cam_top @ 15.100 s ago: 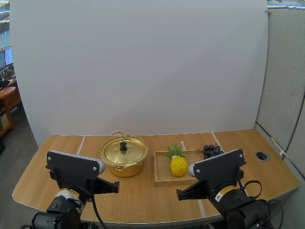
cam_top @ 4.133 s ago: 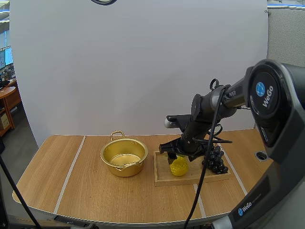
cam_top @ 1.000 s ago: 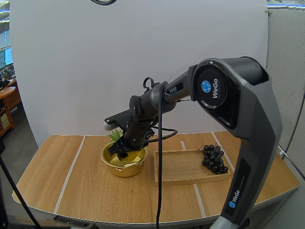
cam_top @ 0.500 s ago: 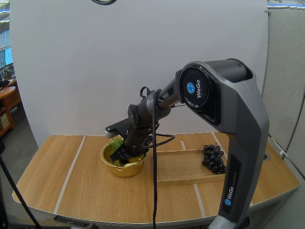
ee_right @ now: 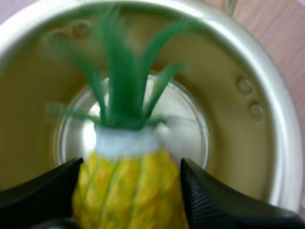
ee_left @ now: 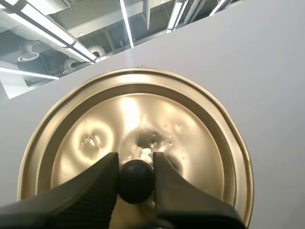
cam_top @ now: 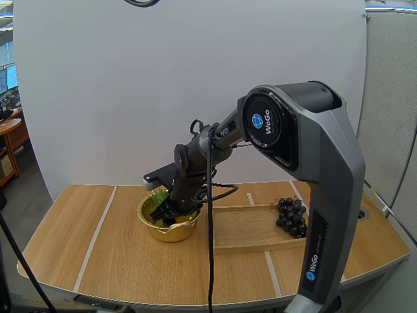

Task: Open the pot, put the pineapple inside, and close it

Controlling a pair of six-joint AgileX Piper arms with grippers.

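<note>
The golden pot (cam_top: pixel 176 232) stands uncovered on the table's left half. My right gripper (cam_top: pixel 163 210) reaches down into it from the right. Inside the pot (ee_right: pixel 257 143), the yellow pineapple (ee_right: pixel 127 191) with its green leaves sits between my right gripper's (ee_right: pixel 131 164) two fingers, which stand open at the fruit's sides. Green leaves (cam_top: pixel 158 193) peek over the pot's far rim. My left gripper (ee_left: pixel 137 164) is shut on the black knob (ee_left: pixel 137 182) of the golden lid (ee_left: pixel 190 138) and holds it up in the air.
A wooden tray (cam_top: pixel 251 231) lies just right of the pot, with a bunch of dark grapes (cam_top: pixel 291 216) at its right end. Bare wooden tabletop lies in front and to the left of the pot.
My right gripper has sunk a little deeper into the pot with the pineapple, and its fingers have spread wider. The lid has been lifted off the pot by my left gripper.
</note>
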